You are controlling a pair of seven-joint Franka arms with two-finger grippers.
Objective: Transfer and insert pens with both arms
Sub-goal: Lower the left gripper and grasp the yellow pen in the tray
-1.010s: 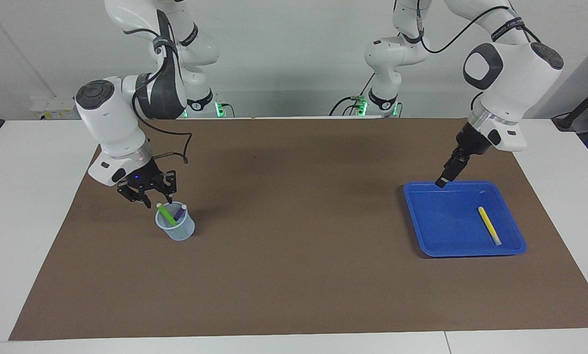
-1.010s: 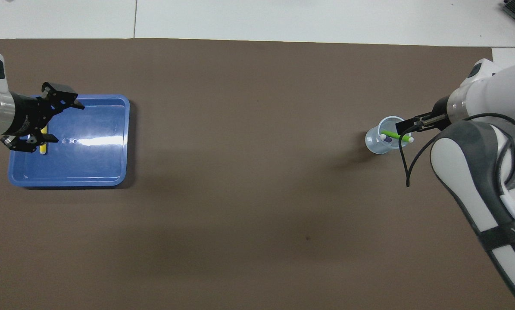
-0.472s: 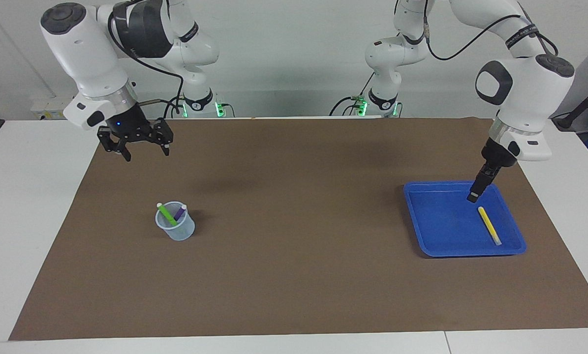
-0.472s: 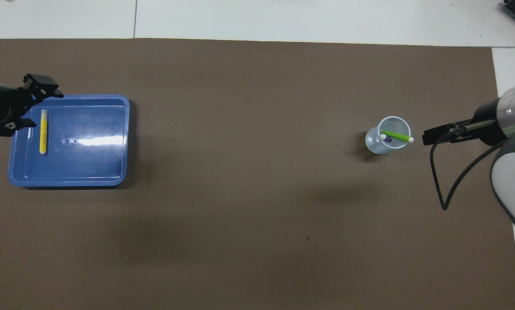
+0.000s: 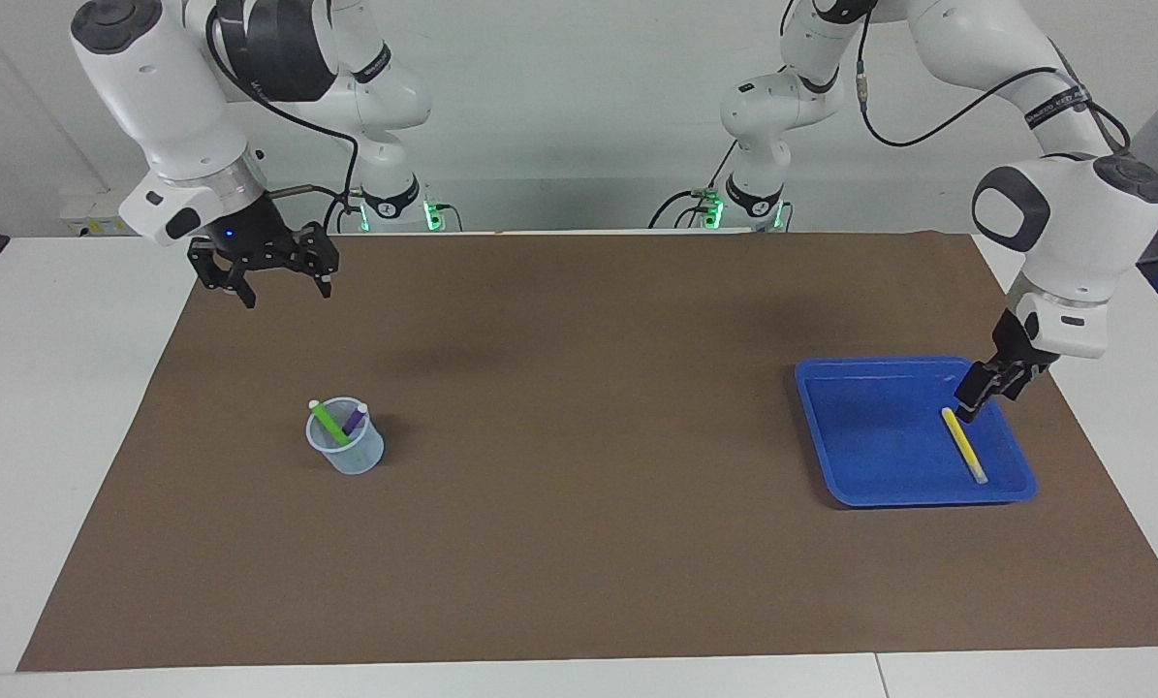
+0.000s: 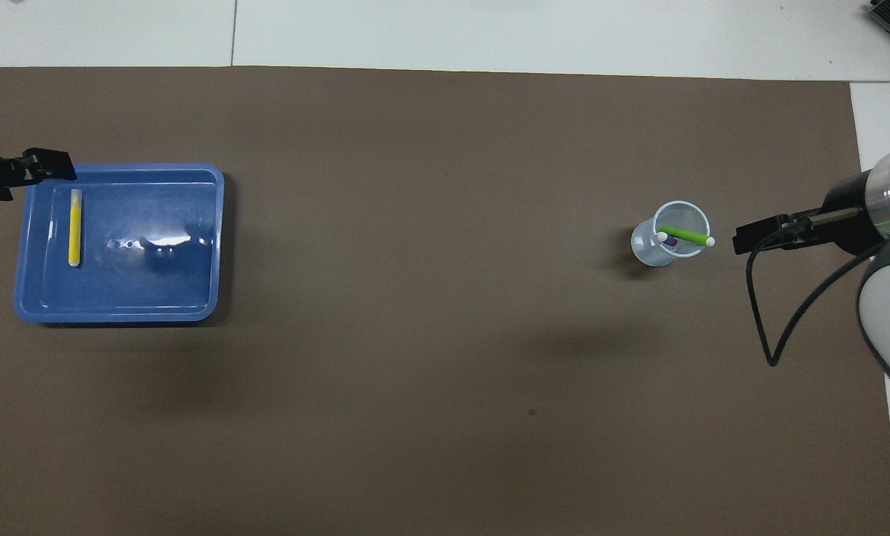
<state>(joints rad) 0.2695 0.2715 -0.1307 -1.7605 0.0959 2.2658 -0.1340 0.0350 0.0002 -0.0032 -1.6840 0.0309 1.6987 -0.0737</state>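
A clear plastic cup [image 5: 348, 454] [image 6: 662, 249] stands on the brown mat toward the right arm's end. In it lean a green pen [image 5: 328, 424] [image 6: 684, 235] and a purple pen [image 5: 354, 420] [image 6: 671, 242]. My right gripper [image 5: 288, 294] [image 6: 748, 237] hangs open and empty, high over the mat beside the cup. A yellow pen [image 5: 964, 446] [image 6: 75, 228] lies flat in the blue tray [image 5: 869, 436] [image 6: 154, 286]. My left gripper [image 5: 971, 405] [image 6: 46, 165] is well above the tray's corner, over the yellow pen's end that is nearer to the robots, open and holding nothing.
The brown mat [image 5: 588, 504] covers most of the white table [image 5: 46, 388]. A black cable [image 6: 761, 313] loops down from the right arm's wrist.
My right gripper has risen away from the cup, leaving the green and purple pens in it. My left gripper has swung across the tray and come down over the yellow pen's end.
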